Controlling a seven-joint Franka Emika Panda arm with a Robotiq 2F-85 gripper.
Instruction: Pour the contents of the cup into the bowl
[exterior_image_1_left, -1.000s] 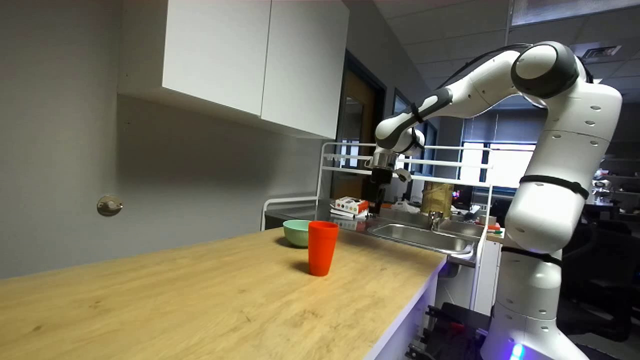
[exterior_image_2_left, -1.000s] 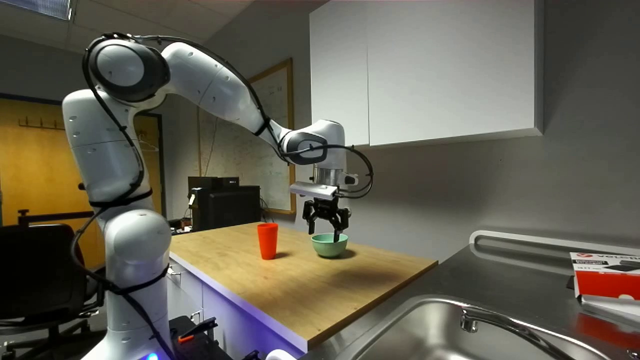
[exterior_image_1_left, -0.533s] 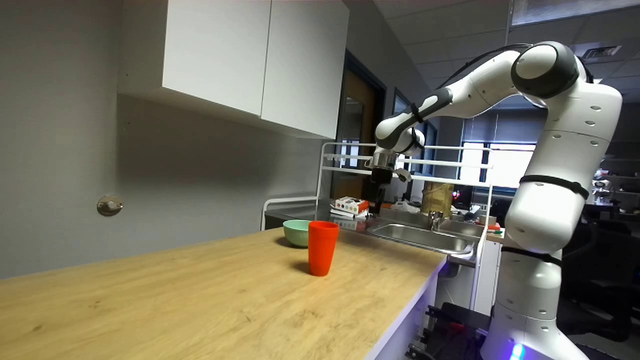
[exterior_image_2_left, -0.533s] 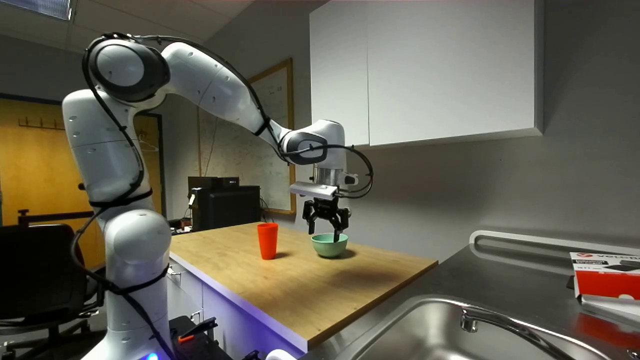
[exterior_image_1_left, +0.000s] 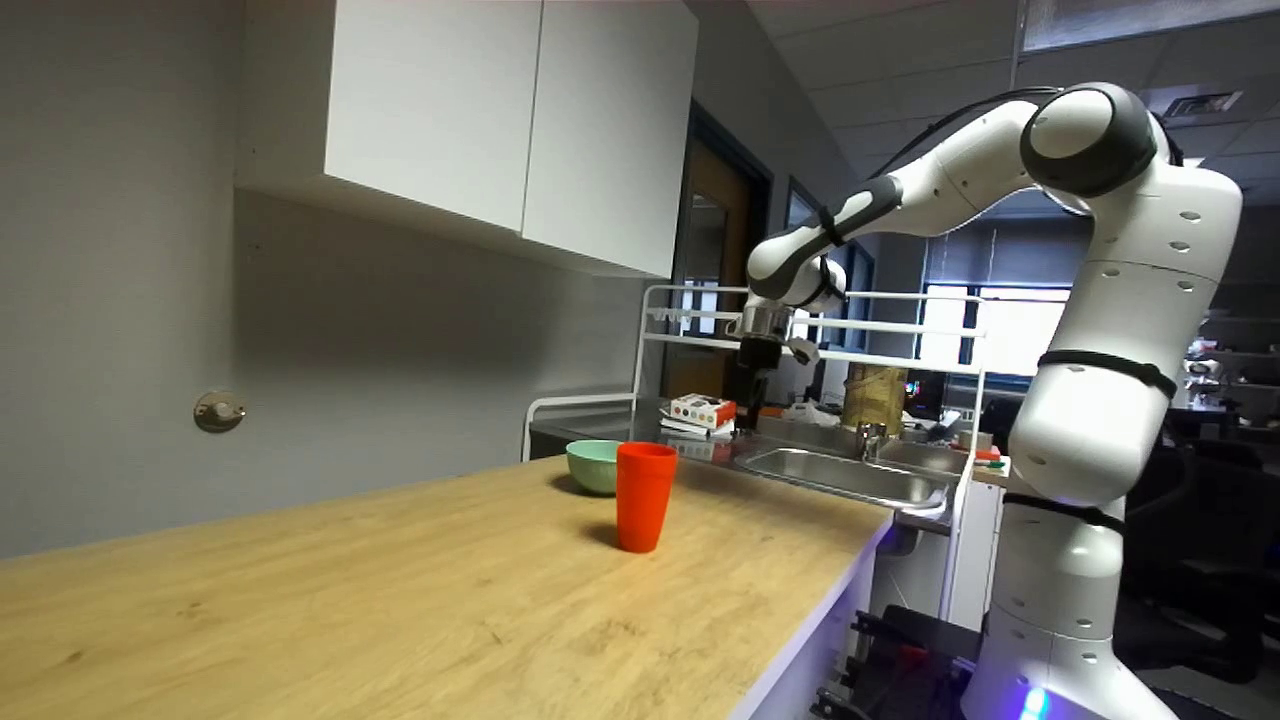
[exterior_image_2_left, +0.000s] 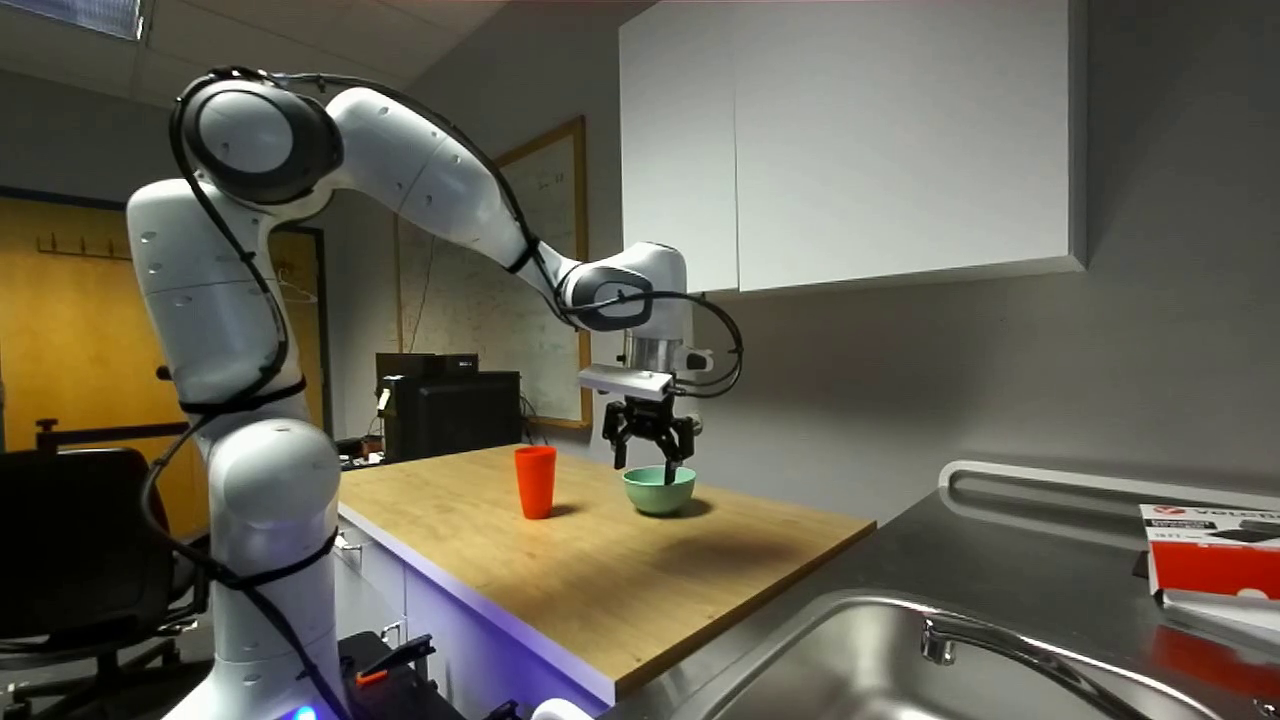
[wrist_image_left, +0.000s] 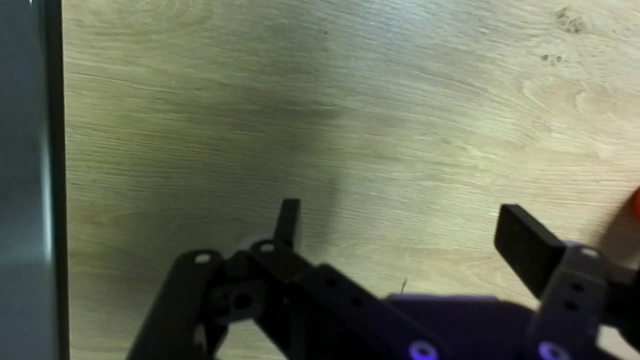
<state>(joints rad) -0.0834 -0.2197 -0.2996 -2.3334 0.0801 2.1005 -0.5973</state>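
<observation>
The orange-red cup (exterior_image_1_left: 645, 498) stands upright on the wooden tabletop; it also shows in an exterior view (exterior_image_2_left: 535, 482). Only a sliver of the cup (wrist_image_left: 637, 204) shows at the right edge of the wrist view. Its contents are hidden. The light-green bowl (exterior_image_1_left: 591, 468) sits beside the cup, apart from it, and also shows in an exterior view (exterior_image_2_left: 656, 497). The bowl is out of the wrist view. My gripper (exterior_image_2_left: 645, 471) is open and empty, pointing down above the tabletop. In the wrist view its fingers (wrist_image_left: 400, 205) are wide apart with bare wood beneath.
A sink (exterior_image_2_left: 880, 660) with a faucet (exterior_image_2_left: 1020, 650) adjoins the table's end. A red and white box (exterior_image_2_left: 1215, 555) lies on the dark counter (exterior_image_2_left: 1000, 590). Wall cabinets (exterior_image_1_left: 430, 110) hang above. The table's edge (wrist_image_left: 57, 175) shows at the left of the wrist view. A white rack (exterior_image_1_left: 640, 375) stands by the sink.
The arm and gripper have shifted very slightly, a little toward the cup's side. The cup and bowl have not moved. The gripper stays open.
</observation>
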